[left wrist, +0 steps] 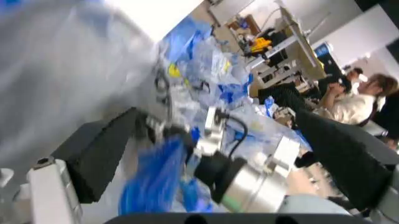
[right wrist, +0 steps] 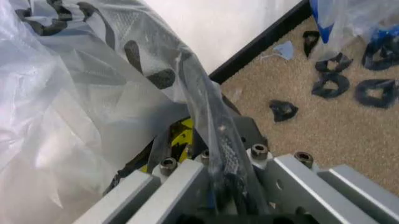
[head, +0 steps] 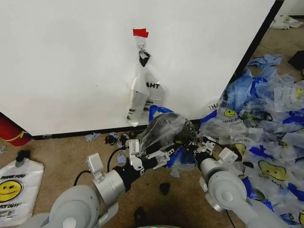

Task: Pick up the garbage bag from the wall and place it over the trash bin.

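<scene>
Clamped the right tool (head: pixel 203 146) shut on the bag (head: pixel 166 130), at the bag's 4 o'clock in the head view. Showed thin film pinched between its metal fingers in the right wrist view. Set the left tool (head: pixel 154 156) against the bag's 7 o'clock edge. Had it wide open, though smeared blue plastic partly blocked the left wrist view.

Held the bag off the floor with the right tool only, just in front of the wall (head: pixel 71 57). Probably set the left one there to help spread the mouth wide enough for the bin. Left a narrower clear bag (head: pixel 142 92) hanging on a hook under the red tape (head: pixel 140 33), at 12 o'clock from the held bag. Left a heap of loose bags (head: pixel 270 118) at 3 o'clock, almost touching the held bag.

Could not make out the bin. Could not read the print on the crumpled held bag. Cut both arms off at the head view's 6 o'clock edge.
</scene>
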Motion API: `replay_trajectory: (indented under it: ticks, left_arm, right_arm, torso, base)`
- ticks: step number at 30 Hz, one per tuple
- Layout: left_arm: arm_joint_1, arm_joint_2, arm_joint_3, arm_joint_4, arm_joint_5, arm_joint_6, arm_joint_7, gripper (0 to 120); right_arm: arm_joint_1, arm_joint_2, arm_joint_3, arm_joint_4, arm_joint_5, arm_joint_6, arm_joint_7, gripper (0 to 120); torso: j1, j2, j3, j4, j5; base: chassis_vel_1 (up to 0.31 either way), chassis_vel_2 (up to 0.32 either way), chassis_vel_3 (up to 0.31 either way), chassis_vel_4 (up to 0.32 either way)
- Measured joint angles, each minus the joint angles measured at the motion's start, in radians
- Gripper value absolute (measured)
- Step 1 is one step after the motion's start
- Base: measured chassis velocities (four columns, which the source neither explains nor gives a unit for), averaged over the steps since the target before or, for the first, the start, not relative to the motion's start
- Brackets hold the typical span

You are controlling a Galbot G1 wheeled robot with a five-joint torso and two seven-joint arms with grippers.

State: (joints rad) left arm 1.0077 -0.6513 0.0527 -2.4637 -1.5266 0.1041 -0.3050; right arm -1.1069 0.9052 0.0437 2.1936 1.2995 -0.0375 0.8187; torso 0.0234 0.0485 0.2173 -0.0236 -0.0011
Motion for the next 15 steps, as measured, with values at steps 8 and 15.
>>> replay_trajectory:
  ticks: [8, 15]
  left_arm:
    - [-0.294, 0.118, 0.199, 0.069, 0.123, 0.031, 0.219, 100]
    - [-0.750, 0.112, 0.588, 0.153, 0.130, 0.059, 0.244, 100]
  right_arm:
    - [0.010, -0.045, -0.021, -0.021, -0.095, 0.011, -0.125, 0]
    - [0.001, -0.093, 0.001, -0.019, -0.119, 0.020, -0.165, 0]
  torso:
    - [0.000, 0.000, 0.000, 0.0002, 0.0001]
    - [0.000, 0.000, 0.000, -0.0002, 0.0015]
  base:
    - [0.000, 0.000, 0.000, 0.000]
    - [0.000, 0.000, 0.000, 0.000]
